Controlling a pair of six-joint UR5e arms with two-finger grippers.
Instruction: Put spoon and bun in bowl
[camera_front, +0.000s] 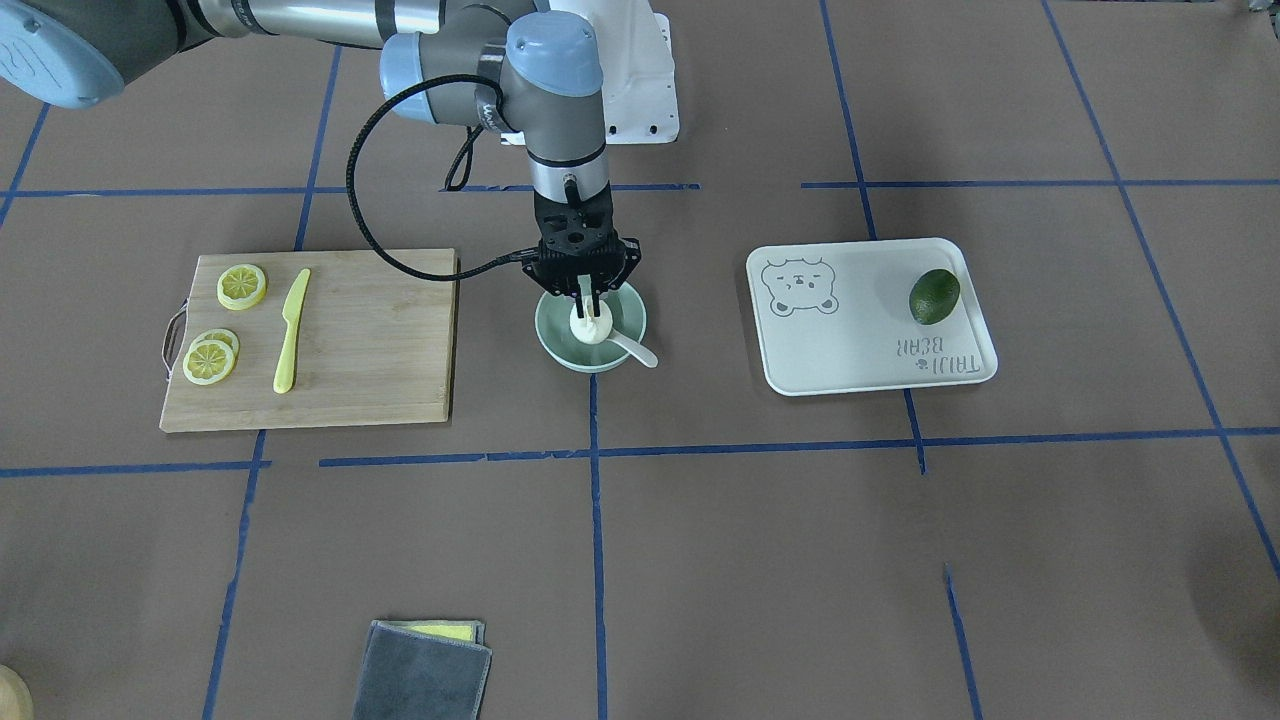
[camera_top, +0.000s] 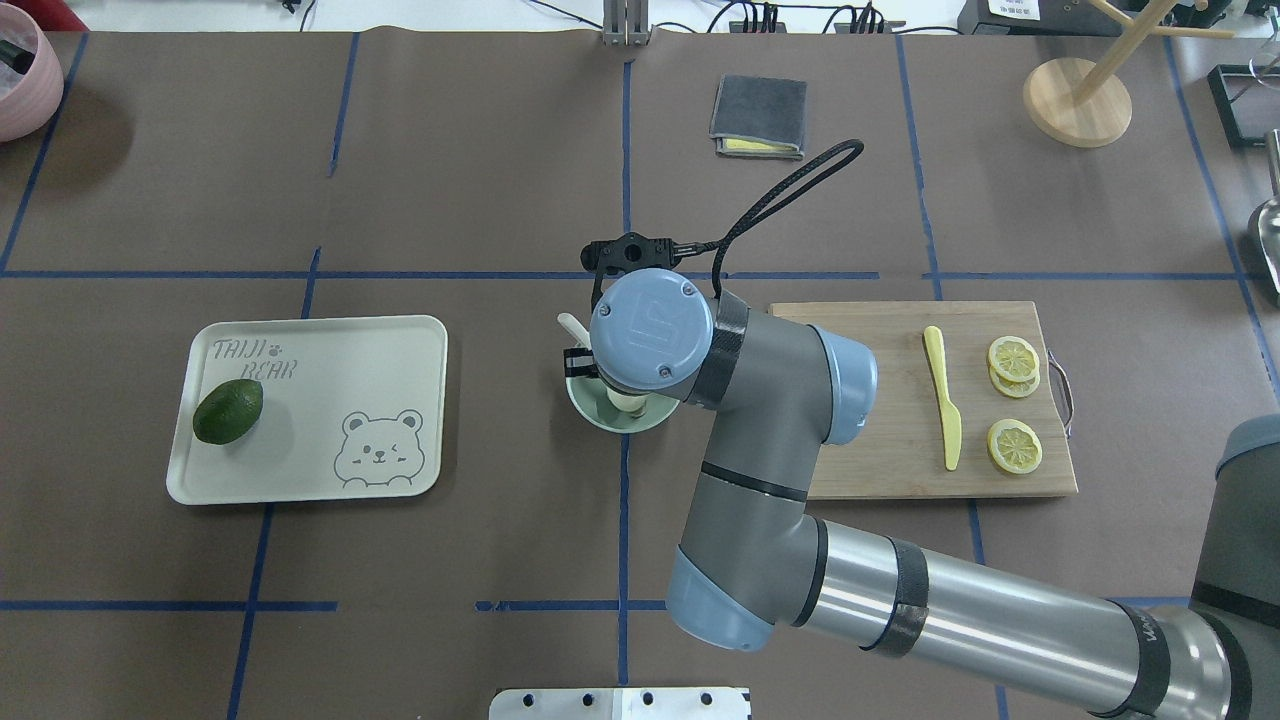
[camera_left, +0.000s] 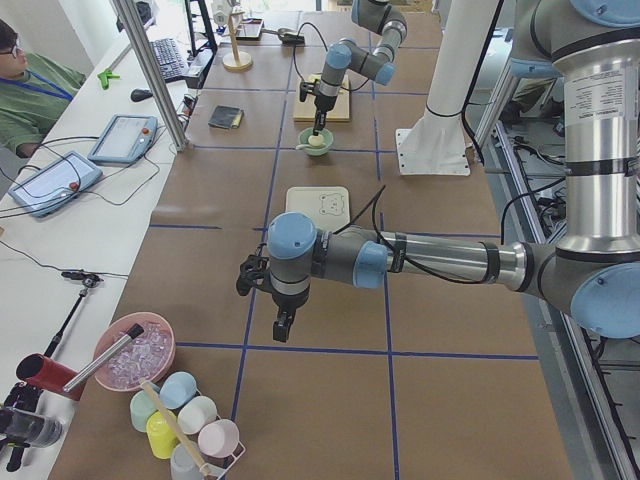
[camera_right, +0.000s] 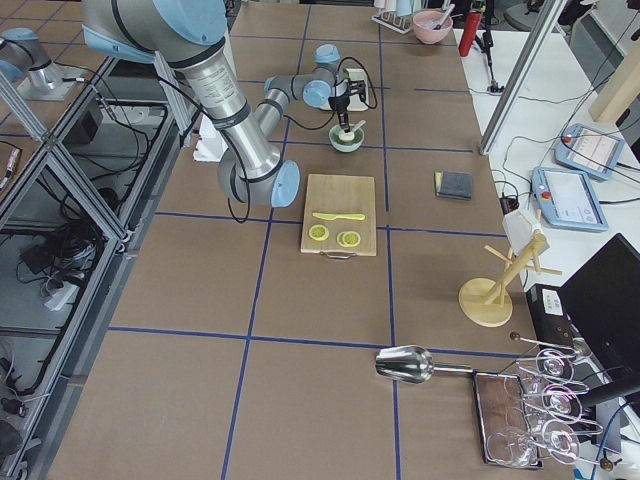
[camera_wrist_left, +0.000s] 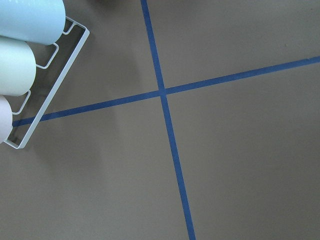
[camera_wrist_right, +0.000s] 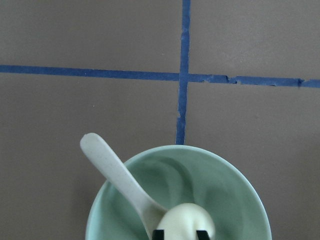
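Observation:
The pale mint-green bowl (camera_front: 560, 350) stands at the middle of the table and also shows in the right wrist view (camera_wrist_right: 225, 185). The off-white spoon (camera_front: 632, 349) lies in it with its handle (camera_wrist_right: 112, 170) over the rim. The white bun (camera_front: 592, 328) sits inside the bowl next to the spoon's scoop. My right gripper (camera_front: 588, 300) points straight down into the bowl, with its fingertips (camera_wrist_right: 159, 233) closed on the bun (camera_wrist_right: 182, 217). My left gripper (camera_left: 283, 325) hangs over bare table far from the bowl. I cannot tell whether it is open or shut.
A wooden cutting board (camera_front: 380, 340) with lemon slices (camera_front: 242, 286) and a yellow knife (camera_front: 291, 330) lies on the right arm's side. A white bear tray (camera_front: 850, 340) with a green fruit (camera_front: 934, 296) lies on the other. A grey cloth (camera_front: 425, 675) lies on the far side.

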